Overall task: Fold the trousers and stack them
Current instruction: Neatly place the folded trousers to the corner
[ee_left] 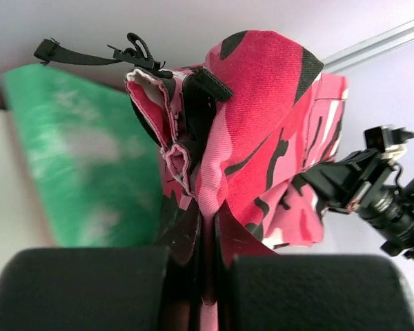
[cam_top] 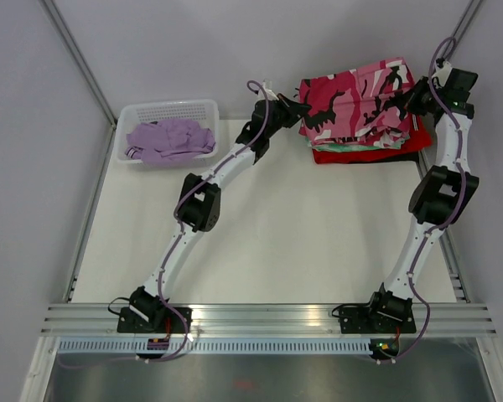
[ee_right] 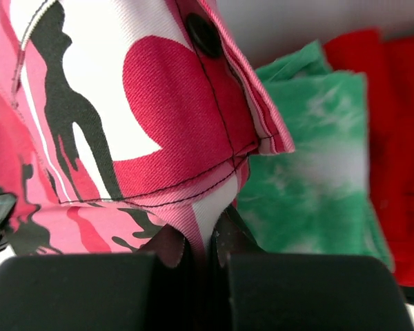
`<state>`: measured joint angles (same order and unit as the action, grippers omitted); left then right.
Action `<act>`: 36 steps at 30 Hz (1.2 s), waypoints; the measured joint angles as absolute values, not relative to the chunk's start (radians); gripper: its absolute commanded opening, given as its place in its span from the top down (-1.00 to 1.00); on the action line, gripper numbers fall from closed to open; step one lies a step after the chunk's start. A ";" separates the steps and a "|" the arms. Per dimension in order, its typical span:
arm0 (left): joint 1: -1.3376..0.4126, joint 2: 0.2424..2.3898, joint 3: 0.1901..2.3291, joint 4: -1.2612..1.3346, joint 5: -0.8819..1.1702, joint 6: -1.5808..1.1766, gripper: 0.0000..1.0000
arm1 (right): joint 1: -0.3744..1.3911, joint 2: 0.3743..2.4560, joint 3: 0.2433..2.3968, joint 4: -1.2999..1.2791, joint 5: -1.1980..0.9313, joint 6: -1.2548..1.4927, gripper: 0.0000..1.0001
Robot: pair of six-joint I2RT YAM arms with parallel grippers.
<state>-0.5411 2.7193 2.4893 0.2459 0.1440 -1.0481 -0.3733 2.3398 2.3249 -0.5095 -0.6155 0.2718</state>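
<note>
The pink, white and black camouflage trousers (cam_top: 360, 100) lie folded over the stack at the back right of the table. My left gripper (cam_top: 300, 110) is shut on their left edge, with a pink fold pinched between its jaws (ee_left: 208, 227). At the right edge my right gripper (cam_top: 412, 102) is shut on the cloth too, a white and pink fold caught between its jaws (ee_right: 208, 238). The camouflage trousers (ee_left: 262, 138) bunch up in front of the left wrist camera. The lilac purple trousers (cam_top: 169, 138) lie crumpled in the white basket (cam_top: 172, 109) at the back left.
Under the camouflage pair lie a green-and-white tie-dye folded garment (ee_right: 317, 158) and a red folded garment (cam_top: 377, 153). The back wall stands close behind the stack. The right arm's camera mount (ee_left: 372, 179) shows in the left wrist view.
</note>
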 measured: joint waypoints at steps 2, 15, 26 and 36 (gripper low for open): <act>-0.558 2.732 2.508 0.278 0.111 -1.068 0.95 | -0.382 2.339 2.345 -0.509 -0.605 0.260 1.00; -0.625 2.828 2.545 0.352 -0.071 -1.116 0.85 | -0.411 2.346 2.358 -0.511 -0.574 0.232 1.00; -0.567 2.846 2.554 0.339 -0.209 -1.089 -0.76 | -0.463 2.420 2.384 -0.419 -0.441 0.198 -0.70; -0.531 2.728 2.501 0.239 -0.091 -0.866 -0.11 | -0.413 2.247 2.342 -0.401 -0.433 0.121 -0.27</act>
<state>-0.5312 2.7281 2.5008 0.2386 -0.0906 -0.8658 -0.4129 2.2467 2.3425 -0.4011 -0.4328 0.1211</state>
